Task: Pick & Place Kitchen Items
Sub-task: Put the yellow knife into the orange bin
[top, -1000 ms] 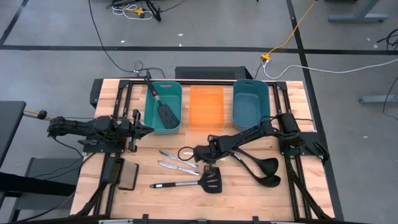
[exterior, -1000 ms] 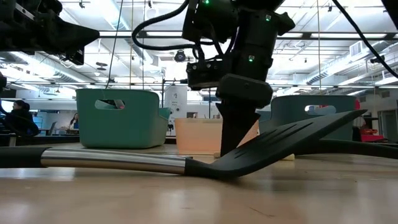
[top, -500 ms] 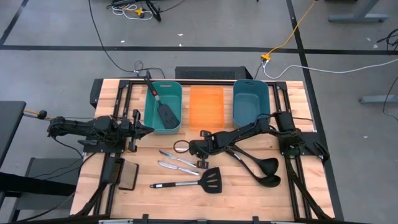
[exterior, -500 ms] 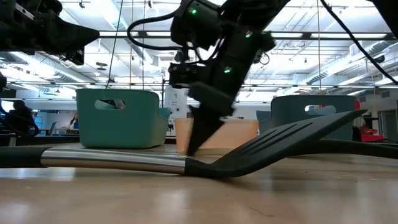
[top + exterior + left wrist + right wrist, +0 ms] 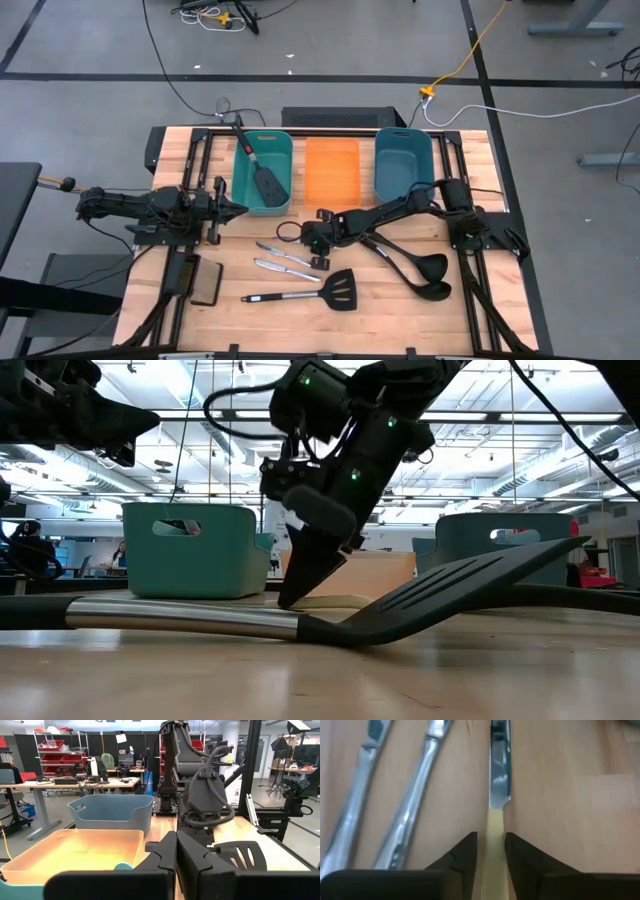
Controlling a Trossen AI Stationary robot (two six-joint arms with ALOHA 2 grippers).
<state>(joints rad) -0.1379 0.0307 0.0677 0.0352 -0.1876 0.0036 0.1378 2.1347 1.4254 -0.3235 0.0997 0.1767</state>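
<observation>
My right gripper [image 5: 312,242] is low at the table's middle, slanting down toward the left and part open around the slim pale-yellow knife [image 5: 498,780], which lies flat on the wood. Two silver knives [image 5: 283,258] lie just beside it on the near side. A black slotted spatula [image 5: 310,293] lies nearer the front, its head resting on the table. Two black ladles [image 5: 415,268] lie to the right. A second slotted spatula [image 5: 265,178] leans in the left teal bin [image 5: 245,195]. My left gripper [image 5: 238,208] is shut and empty, held above the table by that bin. My right gripper has the knife's pale handle [image 5: 495,825] between its two fingers [image 5: 470,851], just behind the blade. The fingers slant down from the table's right and run along the knife. The knife lies flat on the table, and its handle [image 5: 335,601] reaches back under the gripper.
An orange bin [image 5: 332,200] and a blue-teal bin [image 5: 403,195] stand at the back beside the left teal bin. A flat black pad [image 5: 205,280] lies at the front left. The spatula's head [image 5: 450,588] rises close to the right gripper's near side.
My right gripper has gone toward the table's left and slightly toward the far edge. It has tipped from upright to slanting, with its fingertips staying at table height.
</observation>
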